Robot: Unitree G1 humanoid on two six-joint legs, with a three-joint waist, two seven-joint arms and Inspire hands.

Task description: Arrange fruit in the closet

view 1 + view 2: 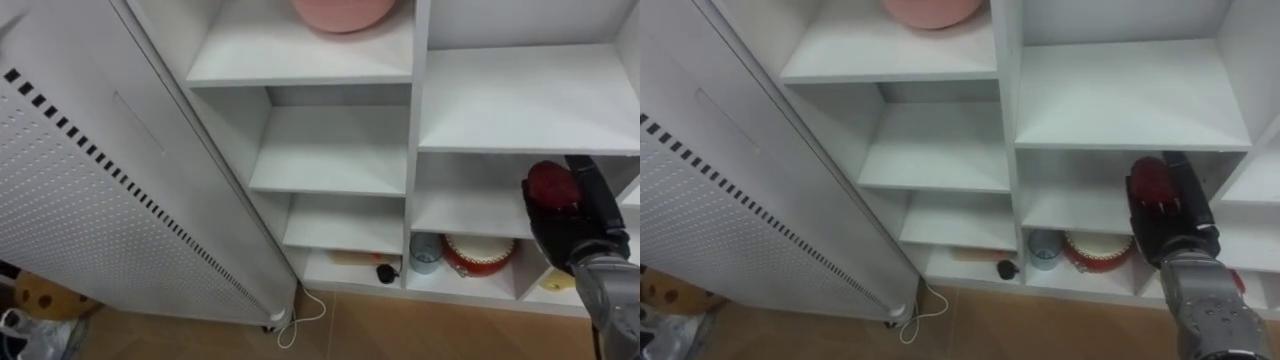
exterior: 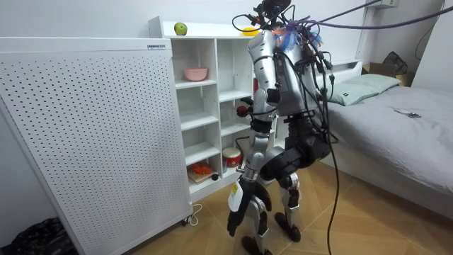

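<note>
A white closet of open shelves [image 1: 330, 165] stands in front of me. My right hand [image 1: 583, 228] is shut on a dark red round fruit [image 1: 552, 186], held up in front of a middle compartment of the right column. The fruit [image 2: 244, 110] is also in the room view, level with the middle shelves. A green apple [image 2: 180, 28] and a yellow bowl [image 2: 249, 30] sit on top of the closet. My left hand [image 2: 241, 207] hangs low beside my leg, its fingers relaxed.
A pink bowl [image 1: 342, 12] rests on an upper left shelf. Low down stand a blue cup [image 1: 425, 252] and a red and white round container [image 1: 478, 254]. A white perforated panel [image 1: 90, 200] stands at the left, a white cable [image 1: 305, 315] at its foot. A bed [image 2: 396, 134] lies to my right.
</note>
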